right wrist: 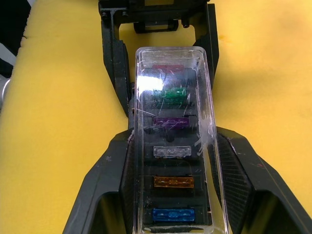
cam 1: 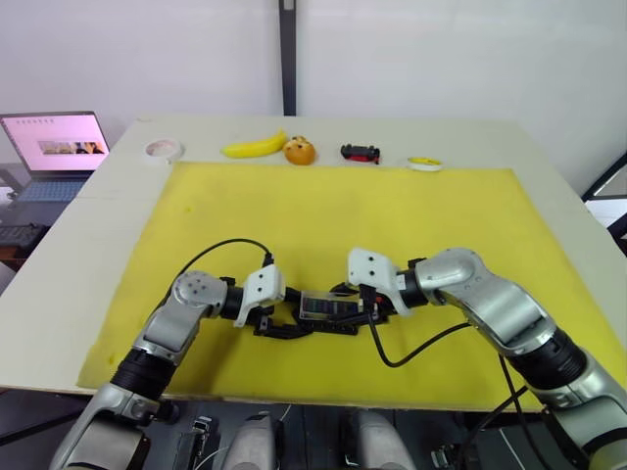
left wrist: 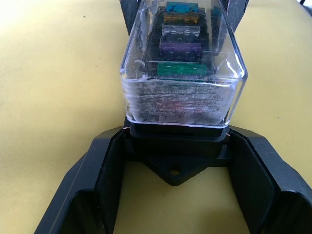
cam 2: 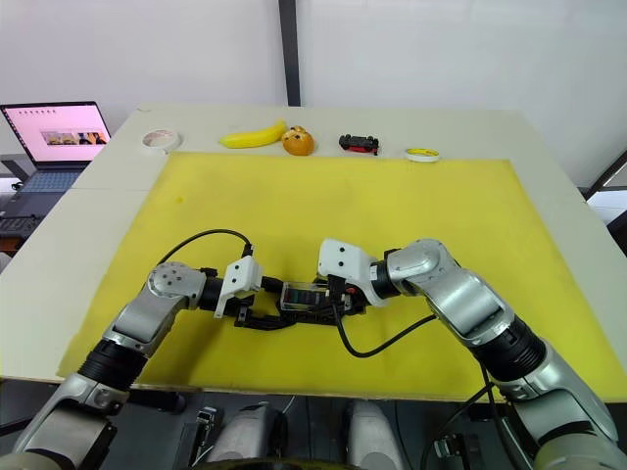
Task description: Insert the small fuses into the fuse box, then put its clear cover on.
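A: Two claws, left claw point(cam 1: 277, 318) closed on the fuse box point(left wrist: 174, 157) end, right claw closed on the clear cover.

B: Cover point(right wrist: 174, 141) sits over fuses point(right wrist: 170, 93) between them; press it evenly.

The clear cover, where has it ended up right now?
The clear cover sits on top of the fuse box, over the fuses, on the yellow mat between the two grippers.
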